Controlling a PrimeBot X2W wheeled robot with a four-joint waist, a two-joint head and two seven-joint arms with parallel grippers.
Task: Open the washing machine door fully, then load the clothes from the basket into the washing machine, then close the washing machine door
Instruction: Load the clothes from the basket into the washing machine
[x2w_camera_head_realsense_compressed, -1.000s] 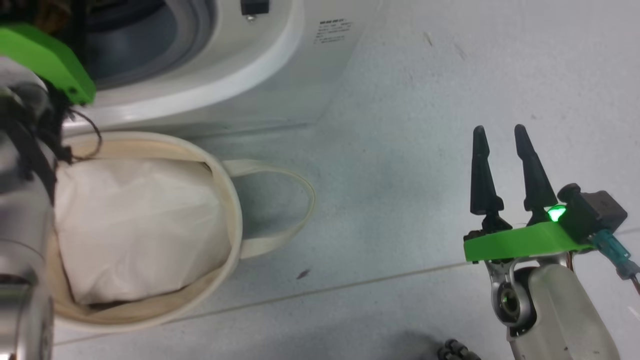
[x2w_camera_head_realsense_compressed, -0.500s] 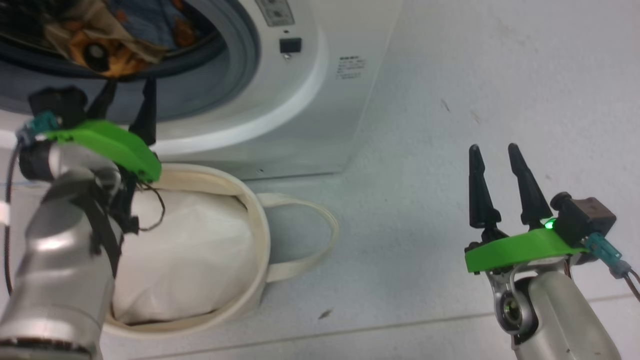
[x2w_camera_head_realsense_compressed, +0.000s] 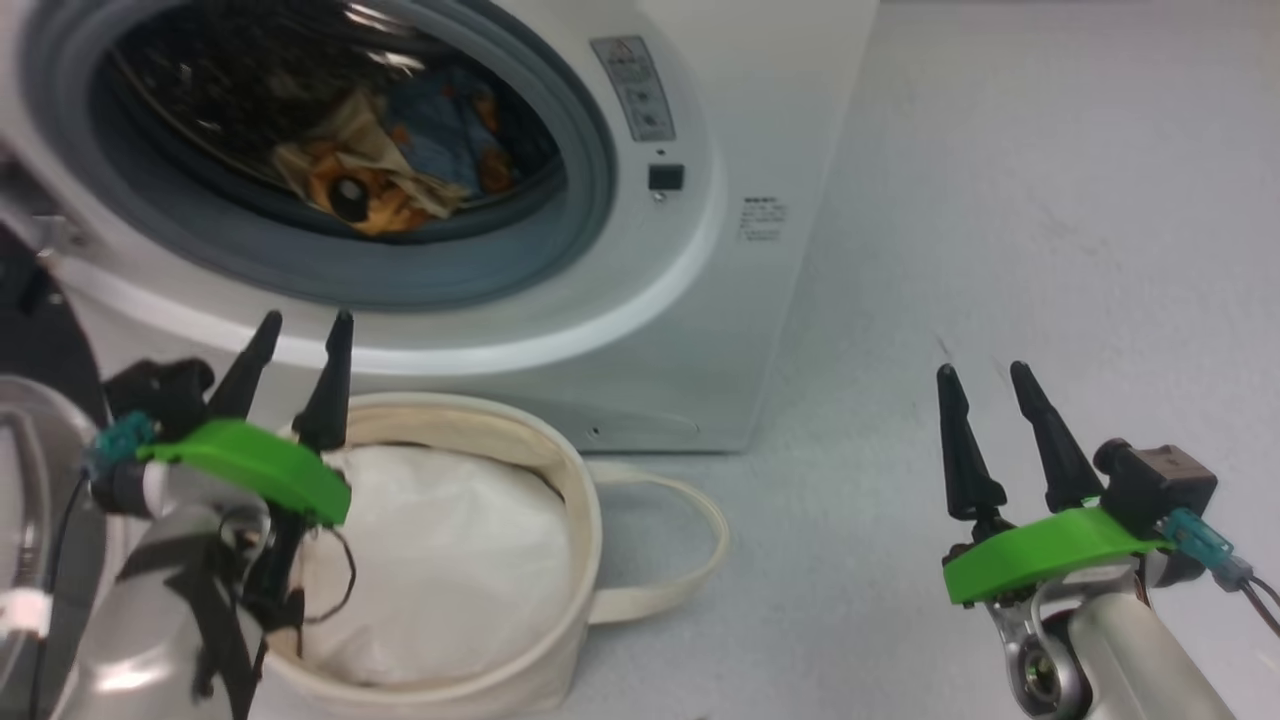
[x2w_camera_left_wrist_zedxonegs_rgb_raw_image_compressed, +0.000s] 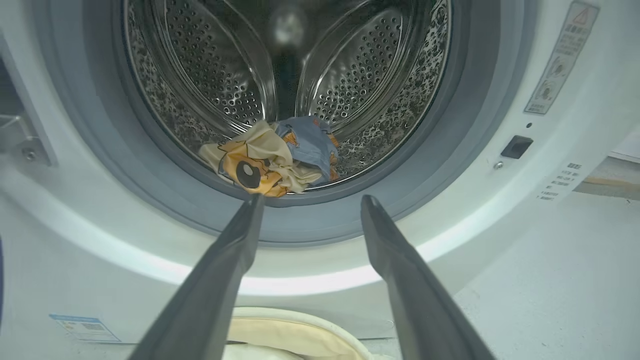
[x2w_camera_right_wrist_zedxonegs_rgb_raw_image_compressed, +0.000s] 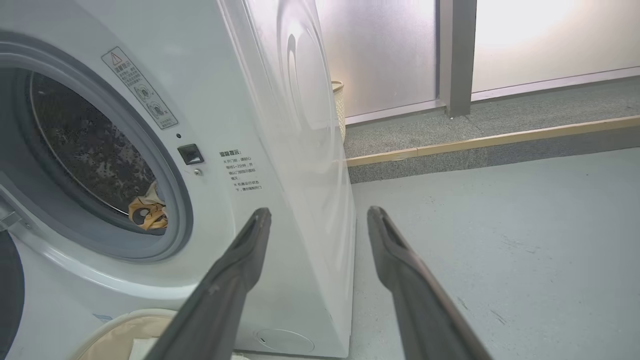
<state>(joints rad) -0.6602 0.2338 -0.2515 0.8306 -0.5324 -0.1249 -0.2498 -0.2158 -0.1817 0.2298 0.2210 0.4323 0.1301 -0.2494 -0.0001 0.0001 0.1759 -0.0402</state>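
Straight ahead of the rig, the big white front-loading washing machine (x2w_camera_head_realsense_compressed: 770, 110) stands on the pale grey floor (x2w_camera_head_realsense_compressed: 1000, 220) with its mouth uncovered, showing the grey rubber gasket and perforated steel drum. Its round door (x2w_camera_head_realsense_compressed: 35, 340), with a glossy black rim, hangs swung out at the far left of my head view. I judge that is wide enough to leave the opening free for loading.

Just in front of the washer sits the small round cream canvas basket (x2w_camera_head_realsense_compressed: 575, 520), placed there to keep the carry short. A plain white cushion-like lump (x2w_camera_head_realsense_compressed: 450, 560) fills it. The clothes (x2w_camera_head_realsense_compressed: 400, 170), a blue garment printed with orange-brown animals and lined in cream, lie crumpled at the drum's front, just behind the gasket lip. I read loading as done, with closing the door left to do.

My left forearm (x2w_camera_head_realsense_compressed: 150, 620) rises beside the basket's left rim. The left jaws are apart and empty, aimed at the lower edge of the opening. The right jaws, also apart and empty, hover well off to the right over bare floor, pointing past the washer's corner.
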